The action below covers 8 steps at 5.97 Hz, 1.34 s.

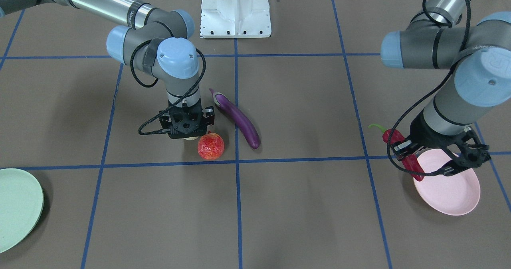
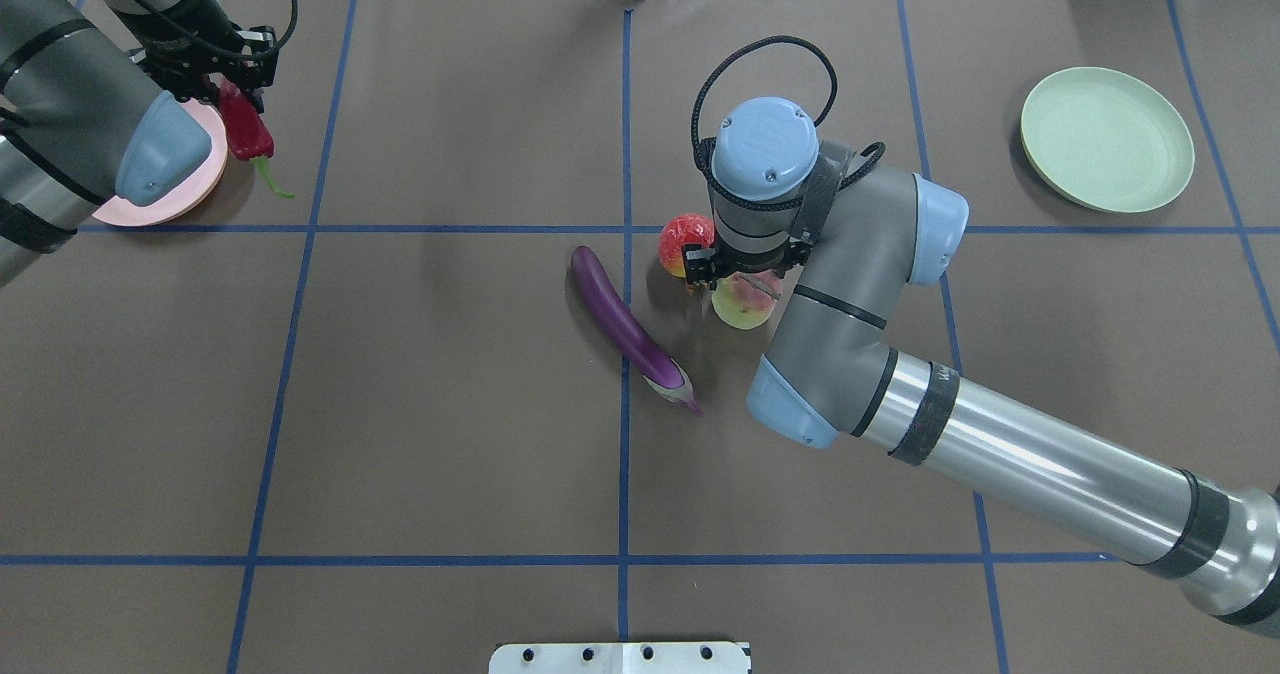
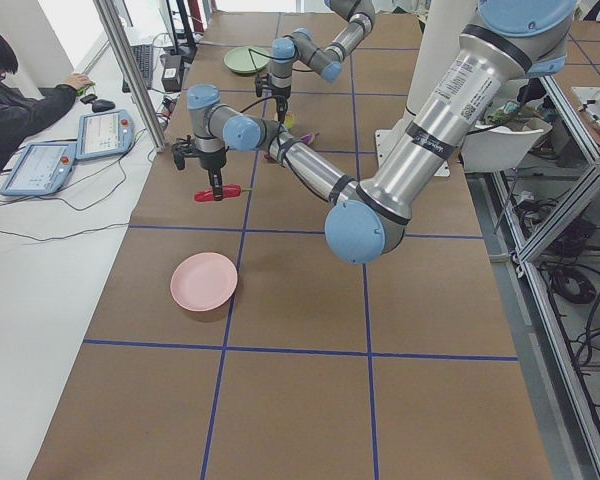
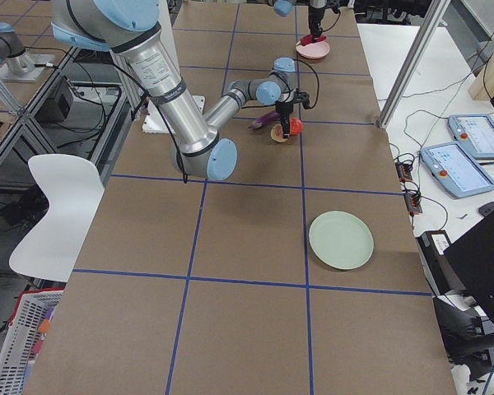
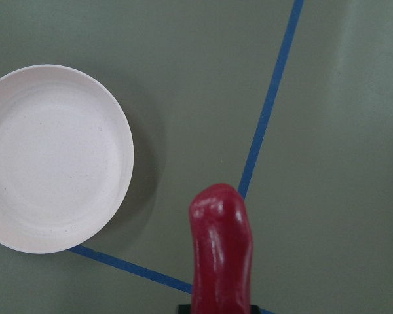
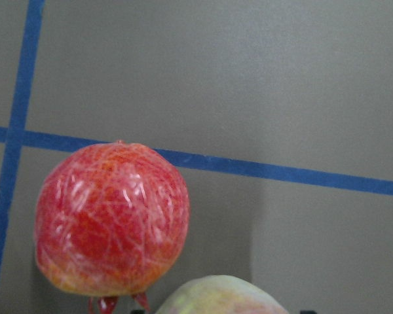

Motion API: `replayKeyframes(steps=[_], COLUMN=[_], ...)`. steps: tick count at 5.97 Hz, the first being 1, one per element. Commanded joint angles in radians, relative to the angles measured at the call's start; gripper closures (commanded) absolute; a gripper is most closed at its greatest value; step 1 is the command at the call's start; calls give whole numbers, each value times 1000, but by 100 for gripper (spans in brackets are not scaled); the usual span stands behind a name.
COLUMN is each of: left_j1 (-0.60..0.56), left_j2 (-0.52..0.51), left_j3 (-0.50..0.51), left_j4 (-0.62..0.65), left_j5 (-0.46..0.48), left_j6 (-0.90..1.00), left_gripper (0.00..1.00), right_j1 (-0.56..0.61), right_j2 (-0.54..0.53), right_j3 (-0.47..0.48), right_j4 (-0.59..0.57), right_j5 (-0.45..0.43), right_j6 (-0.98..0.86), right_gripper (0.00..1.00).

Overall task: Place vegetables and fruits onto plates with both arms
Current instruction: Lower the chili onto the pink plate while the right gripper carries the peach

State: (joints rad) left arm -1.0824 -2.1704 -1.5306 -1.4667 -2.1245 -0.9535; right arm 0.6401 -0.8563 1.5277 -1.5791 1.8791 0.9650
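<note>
My left gripper is shut on the red chili pepper and holds it in the air beside the pale pink plate. In the left wrist view the chili hangs to the right of the plate, not over it. My right gripper is down over the peach, jaws apart on either side of it; the peach rests on the table. The round red fruit sits right next to it. The purple eggplant lies just beyond. The mint green plate is bare.
The white fixed base stands at the robot's edge of the table. Blue tape lines cross the brown table. An operator sits at a side bench with tablets in the exterior left view.
</note>
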Motion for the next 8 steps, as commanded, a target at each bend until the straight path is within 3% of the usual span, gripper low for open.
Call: replayKeyframes(steps=[1,4,6,8], left_j1=[-40,-123,-122,-107], left_j2=[1,0,-5,-9], left_j3=[19,256,494,558], left_j4=[3,-35,-319,-382], left_j5=[0,8,15,40], left_j6=[92,428,432,433], left_gripper=[100,100,100,100], right_j1=[102,252,338,412], right_j2=[-9,-16,-33,-32], right_j3=[105,131,100,1], right_j4=[-51,-108,-151,-145], right_j5=[117,163,155,147], right_j6=[-6,-81,-265,-435], right_gripper=[100,100,100,100])
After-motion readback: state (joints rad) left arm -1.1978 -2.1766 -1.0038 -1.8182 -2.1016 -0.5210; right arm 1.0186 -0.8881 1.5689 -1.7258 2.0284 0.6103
